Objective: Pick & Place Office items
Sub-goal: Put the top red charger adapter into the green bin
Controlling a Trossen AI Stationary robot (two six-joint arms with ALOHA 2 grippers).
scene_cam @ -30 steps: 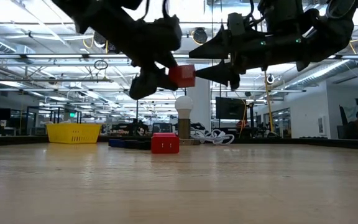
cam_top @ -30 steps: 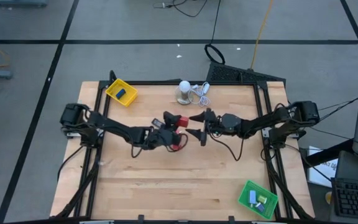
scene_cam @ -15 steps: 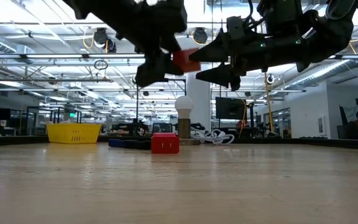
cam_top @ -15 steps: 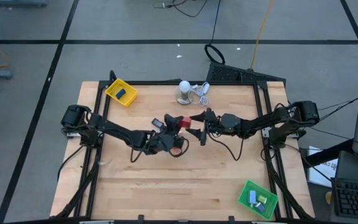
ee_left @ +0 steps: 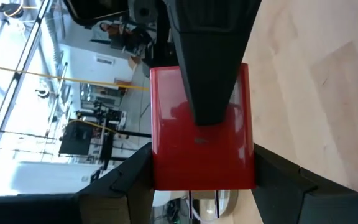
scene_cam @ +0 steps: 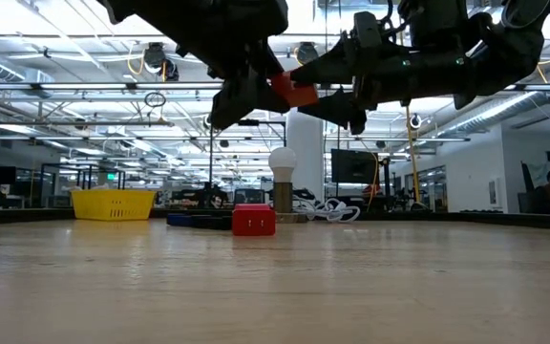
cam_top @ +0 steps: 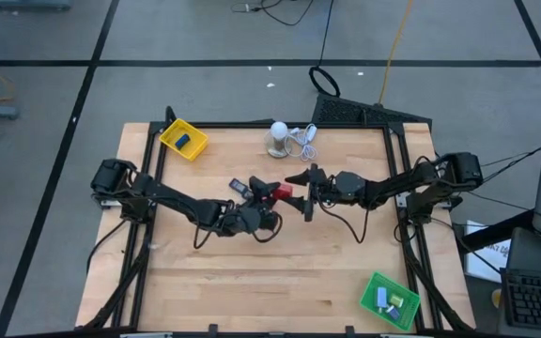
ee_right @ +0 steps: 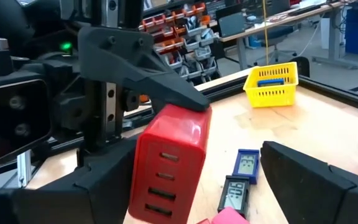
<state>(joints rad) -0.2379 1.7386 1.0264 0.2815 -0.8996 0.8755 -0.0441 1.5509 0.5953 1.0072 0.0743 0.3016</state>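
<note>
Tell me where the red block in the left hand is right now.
The red block is up in the air over the table's middle, clamped in the left hand and sitting between the open fingers of the right hand, above a second red block.

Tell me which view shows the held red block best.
The right wrist view: the red block is left of the middle, slotted face visible, in the left hand. The left wrist view shows one flat face; the low view a small piece; the high view a speck.

Block [cam_top: 283, 192] between both pincers, above table [cam_top: 252, 282]
</note>
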